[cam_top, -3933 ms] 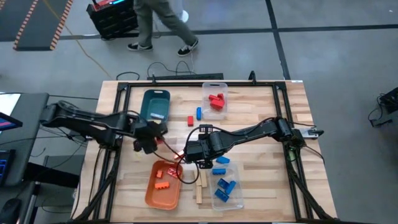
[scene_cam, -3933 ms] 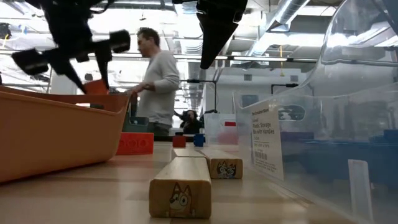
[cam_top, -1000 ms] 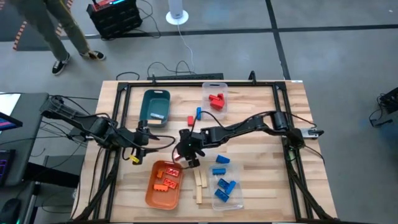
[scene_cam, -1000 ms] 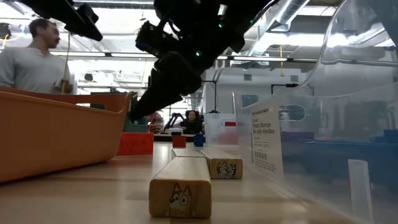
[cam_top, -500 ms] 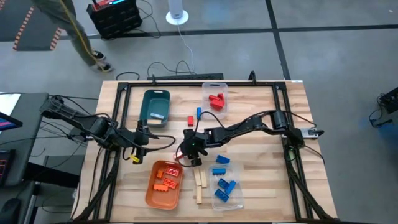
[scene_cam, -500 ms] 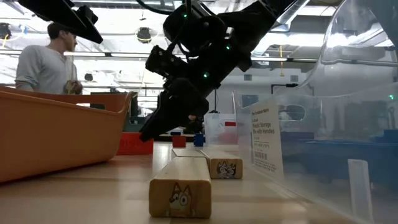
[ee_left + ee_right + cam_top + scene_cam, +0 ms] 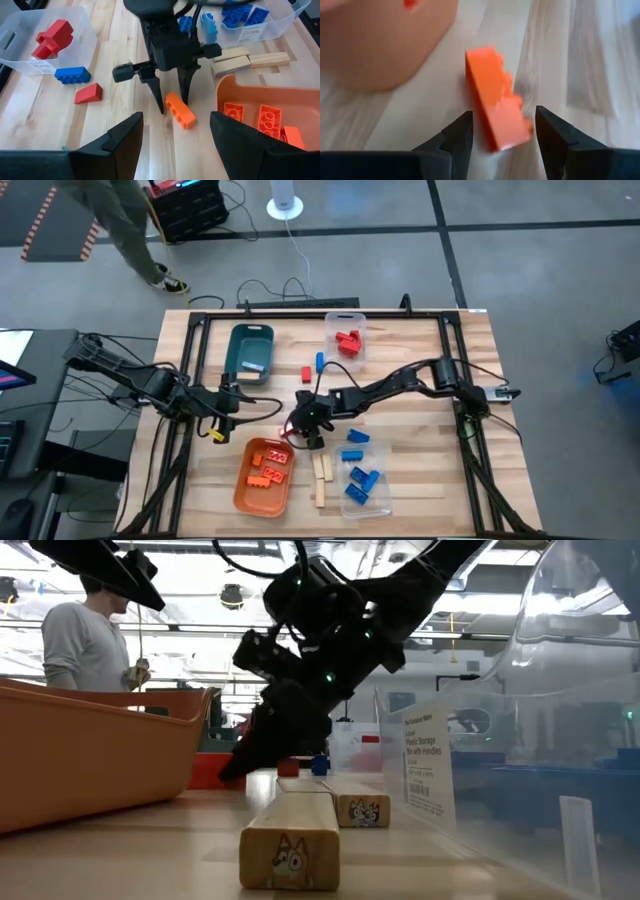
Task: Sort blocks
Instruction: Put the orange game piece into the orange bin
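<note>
Your right gripper (image 7: 170,100) is down at the table with its two fingers spread, straddling one end of the orange brick (image 7: 180,110), nothing clamped yet. In the right wrist view the orange brick (image 7: 497,106) sits between the two dark fingers, lying flat on the wood, studs to one side. Its long axis runs skewed to the jaw line, not square across it, so on closing the fingers will likely catch it on a diagonal; you probably want a small wrist twist first.

The brick lies just beside the orange tray (image 7: 260,95), outside its rim, not in it. From above, the right gripper (image 7: 308,428) is just off the tray's (image 7: 243,490) upper right corner. The right arm is clearly the nearer one.

The left gripper (image 7: 232,402) hangs back toward the left side of the table, fingers apart and empty, well apart from the brick.

Farther out, three wood blocks (image 7: 235,60) lie by the clear bin (image 7: 272,31) of blue bricks.
</note>
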